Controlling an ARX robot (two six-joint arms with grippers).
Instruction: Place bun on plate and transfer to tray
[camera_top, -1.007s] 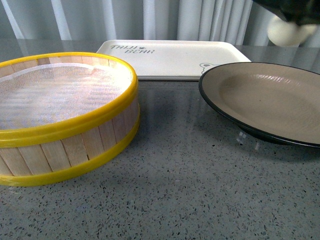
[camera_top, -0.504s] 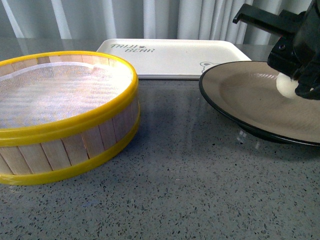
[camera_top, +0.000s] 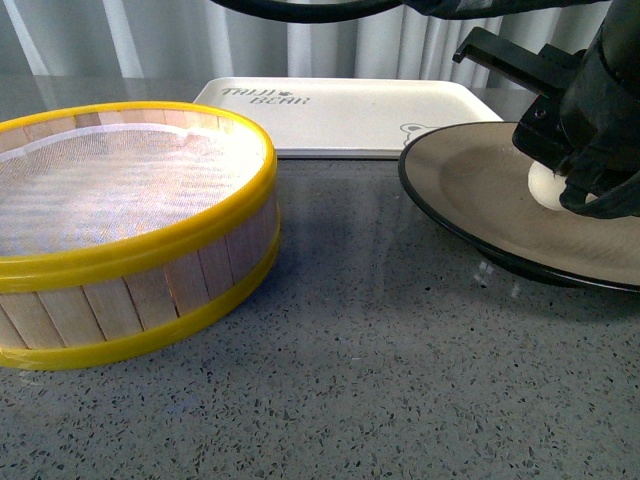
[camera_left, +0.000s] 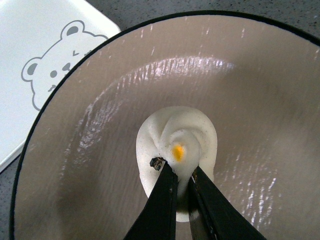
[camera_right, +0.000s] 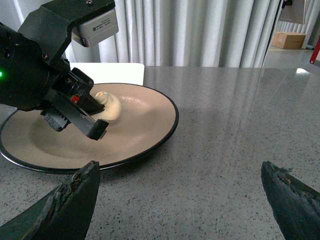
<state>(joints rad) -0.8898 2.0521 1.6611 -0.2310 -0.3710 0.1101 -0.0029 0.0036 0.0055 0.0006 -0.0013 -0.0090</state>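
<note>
Pale curtains are hanging behind a grey speckled bench (camera_top: 380, 390). On it, the left fingers (camera_left: 162, 200) are pinching the bun (camera_left: 177, 140) by its pleated top, holding it low over the middle of the plate (camera_left: 100, 90); whether it is touching the plate is unclear. The right fingers (camera_right: 70, 200) are gaping wide, holding nothing, near the plate. The tray (camera_top: 340, 115) is lying just behind. Soft dough may be clinging to the fingers at release, so the bun could be dragging upward or rolling toward the rim.
</note>
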